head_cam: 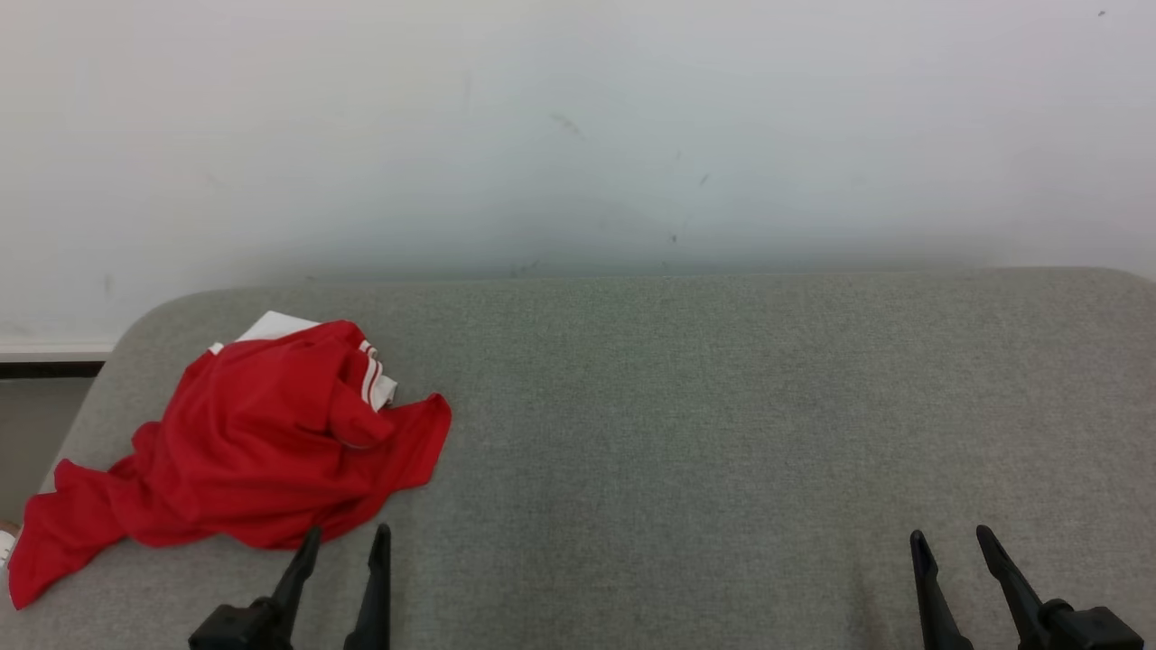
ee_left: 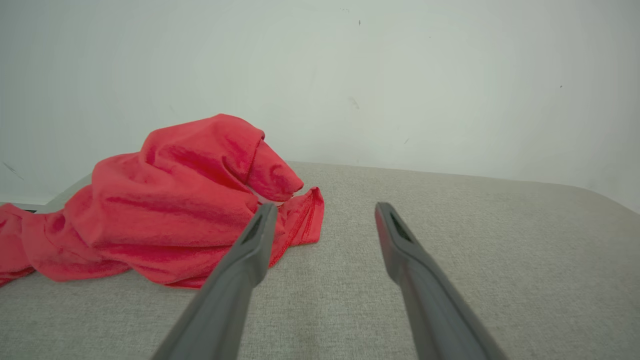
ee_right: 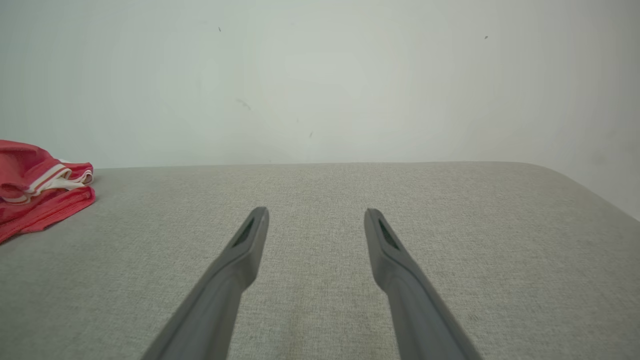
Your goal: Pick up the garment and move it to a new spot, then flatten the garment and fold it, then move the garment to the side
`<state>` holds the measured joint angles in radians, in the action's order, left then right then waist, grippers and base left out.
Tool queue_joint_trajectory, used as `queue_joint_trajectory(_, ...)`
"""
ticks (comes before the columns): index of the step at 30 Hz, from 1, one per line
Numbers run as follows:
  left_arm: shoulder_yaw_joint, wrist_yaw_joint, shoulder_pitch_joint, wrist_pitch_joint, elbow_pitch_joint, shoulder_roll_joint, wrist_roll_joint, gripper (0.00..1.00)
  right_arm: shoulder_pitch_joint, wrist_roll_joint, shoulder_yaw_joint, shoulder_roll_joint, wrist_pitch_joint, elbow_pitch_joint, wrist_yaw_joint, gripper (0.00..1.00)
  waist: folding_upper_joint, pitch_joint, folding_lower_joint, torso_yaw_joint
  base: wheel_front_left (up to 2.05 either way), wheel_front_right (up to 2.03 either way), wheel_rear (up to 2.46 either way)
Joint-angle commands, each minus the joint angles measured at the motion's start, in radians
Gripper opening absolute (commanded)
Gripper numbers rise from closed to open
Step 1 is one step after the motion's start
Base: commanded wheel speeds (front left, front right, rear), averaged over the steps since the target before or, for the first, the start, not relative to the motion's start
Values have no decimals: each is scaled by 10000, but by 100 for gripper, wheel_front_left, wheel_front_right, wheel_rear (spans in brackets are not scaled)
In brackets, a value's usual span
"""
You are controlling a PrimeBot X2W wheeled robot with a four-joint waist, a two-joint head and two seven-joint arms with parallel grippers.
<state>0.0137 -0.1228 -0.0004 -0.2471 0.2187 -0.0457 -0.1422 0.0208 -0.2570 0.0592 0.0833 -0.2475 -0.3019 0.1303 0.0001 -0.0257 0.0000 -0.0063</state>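
Note:
A red garment (head_cam: 253,442) with white trim lies crumpled in a heap at the left end of the grey fabric table (head_cam: 686,415); part of it droops over the table's left edge. My left gripper (head_cam: 348,537) stands open just in front of the heap's near edge, nothing between its fingers. In the left wrist view the garment (ee_left: 170,205) bulges up left of the open left gripper (ee_left: 325,206), whose left fingertip overlaps the cloth's hem. My right gripper (head_cam: 950,537) is open at the lower right, far from the cloth. The right wrist view catches the garment (ee_right: 35,190) at its left edge, away from the open right gripper (ee_right: 315,211).
A pale wall (head_cam: 578,135) rises right behind the table's far edge. The table's corners are rounded, and floor shows past its left edge (head_cam: 27,424). Bare grey fabric stretches from the garment to the right end.

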Motion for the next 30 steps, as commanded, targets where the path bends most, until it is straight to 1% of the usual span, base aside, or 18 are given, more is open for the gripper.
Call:
queue_joint_trajectory(1,-30,-6,64,-88,-21,-76,234,100,-67,177,31,3,-87,-28,7,100,-1,-5,0,-16,0,0,0)
queue_joint_trajectory(8,-25,-12,84,-196,-29,-76,666,100,-117,528,59,-13,-194,-98,7,100,-1,-5,0,-122,0,0,0)
queue_joint_trajectory(15,-31,-30,90,-179,51,-76,628,100,-87,283,-33,-46,-186,-159,7,100,-1,32,0,-173,0,0,0)
queue_joint_trajectory(30,-86,-57,173,-179,159,-74,440,100,-164,169,-106,-72,-186,-189,6,100,-1,19,0,-126,0,0,0)
